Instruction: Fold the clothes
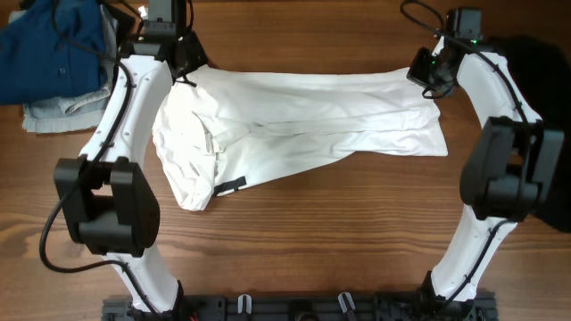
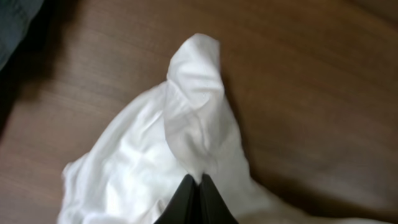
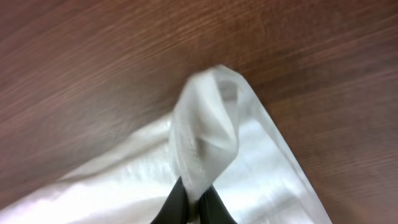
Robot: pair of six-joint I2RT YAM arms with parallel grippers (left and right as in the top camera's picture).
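**White shirt pinched at both far corners**

The crumpled white cotton T-shirt (image 1: 303, 125) lies stretched across the middle of the brown wooden desk (image 1: 312, 250). The left gripper (image 2: 200, 186) is clamped on its far left corner and the right gripper (image 3: 191, 196) on its far right corner. Bare desk runs along the shirt's near edge. A small black tag (image 1: 230, 185) there is too small to read. A folded blue garment (image 1: 53, 49) lies left of the shirt.

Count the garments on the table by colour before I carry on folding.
white garment: 1
blue garment: 1
pale grey garment: 1, lying under the blue one
black garment: 1, partly hidden behind the right arm
Total: 4
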